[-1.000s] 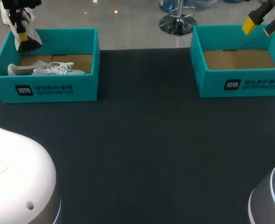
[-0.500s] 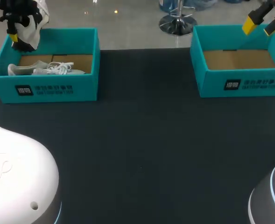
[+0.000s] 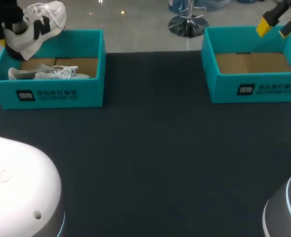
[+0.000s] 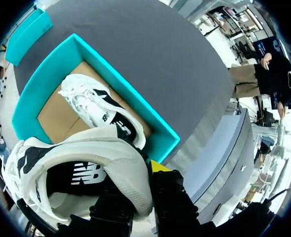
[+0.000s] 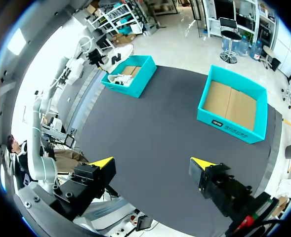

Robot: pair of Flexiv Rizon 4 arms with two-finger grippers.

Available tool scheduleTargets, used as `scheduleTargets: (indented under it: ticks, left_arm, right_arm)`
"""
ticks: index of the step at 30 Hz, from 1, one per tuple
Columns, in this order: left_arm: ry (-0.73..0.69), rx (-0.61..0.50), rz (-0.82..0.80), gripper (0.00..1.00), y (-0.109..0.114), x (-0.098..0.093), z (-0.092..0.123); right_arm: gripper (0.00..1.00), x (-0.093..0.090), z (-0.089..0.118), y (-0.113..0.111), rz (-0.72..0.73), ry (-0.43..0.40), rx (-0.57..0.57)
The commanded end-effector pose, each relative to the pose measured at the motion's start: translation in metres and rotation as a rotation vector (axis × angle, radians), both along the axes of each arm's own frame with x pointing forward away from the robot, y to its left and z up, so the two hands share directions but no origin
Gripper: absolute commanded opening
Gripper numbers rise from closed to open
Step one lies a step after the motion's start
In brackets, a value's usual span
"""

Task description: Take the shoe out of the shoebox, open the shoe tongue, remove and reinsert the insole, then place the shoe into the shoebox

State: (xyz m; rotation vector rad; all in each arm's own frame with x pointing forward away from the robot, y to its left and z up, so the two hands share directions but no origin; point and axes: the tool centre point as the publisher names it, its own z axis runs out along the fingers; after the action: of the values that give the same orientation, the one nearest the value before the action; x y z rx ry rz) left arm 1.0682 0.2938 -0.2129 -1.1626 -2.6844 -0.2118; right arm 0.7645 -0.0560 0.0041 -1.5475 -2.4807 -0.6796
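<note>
High rear head view, overhead wrist views, left shoebox [image 3: 86,94] in all.

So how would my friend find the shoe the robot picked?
Look at the teal shoebox on the left of the table. One shoe lies inside it. The picked shoe hangs in the air above the box, gripped by the left pincer.

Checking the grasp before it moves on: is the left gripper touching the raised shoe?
Touching. The left wrist view shows the raised shoe pinched at its heel by the left gripper, a finger on each side.
</note>
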Motion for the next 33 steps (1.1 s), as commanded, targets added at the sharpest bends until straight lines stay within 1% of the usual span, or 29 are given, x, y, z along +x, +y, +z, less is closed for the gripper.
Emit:
scheduleTargets:
  ticks: [1,20,21,23,24,25,26,28,29,31,33]
  left_arm:
    - [0.159,0.142,-0.811,0.0,0.002,0.001,0.002]
    - [0.155,0.148,-0.813,0.0,0.003,0.002,0.002]
    - [0.133,0.19,-0.813,0.0,0.003,0.005,0.005]
    - [0.081,0.193,-0.86,0.0,0.007,0.011,0.009]
    - [0.071,0.226,-0.85,0.0,0.009,0.015,0.009]
    - [0.061,0.235,-0.863,0.0,0.01,0.019,0.01]
    - [0.034,0.224,-0.882,0.0,0.013,0.022,0.01]
    - [0.008,0.249,-0.895,0.0,0.016,0.028,0.01]
    - [-0.005,0.234,-0.915,0.0,0.017,0.031,0.011]
    - [-0.022,0.256,-0.919,0.0,0.019,0.035,0.01]
    - [-0.04,0.239,-0.946,0.0,0.021,0.04,0.008]
  right_arm:
    - [1.0,0.001,0.001,0.0,0.0,0.003,-0.003]
    - [1.0,0.001,0.001,0.0,0.0,0.003,-0.003]
    - [1.0,0.001,0.001,0.0,0.0,0.003,-0.003]
    - [1.0,0.001,0.001,0.0,0.0,0.003,-0.003]
    - [1.0,0.001,0.001,0.0,0.0,0.003,-0.003]
    - [1.0,0.001,0.001,0.0,0.0,0.003,-0.003]
    - [1.0,0.001,0.001,0.0,0.0,0.003,-0.003]
    - [1.0,0.001,0.001,0.0,0.0,0.003,-0.003]
    - [1.0,0.001,0.001,0.0,0.0,0.003,-0.003]
    - [1.0,0.001,0.001,0.0,0.0,0.003,-0.003]
    - [1.0,0.001,0.001,0.0,0.0,0.003,-0.003]
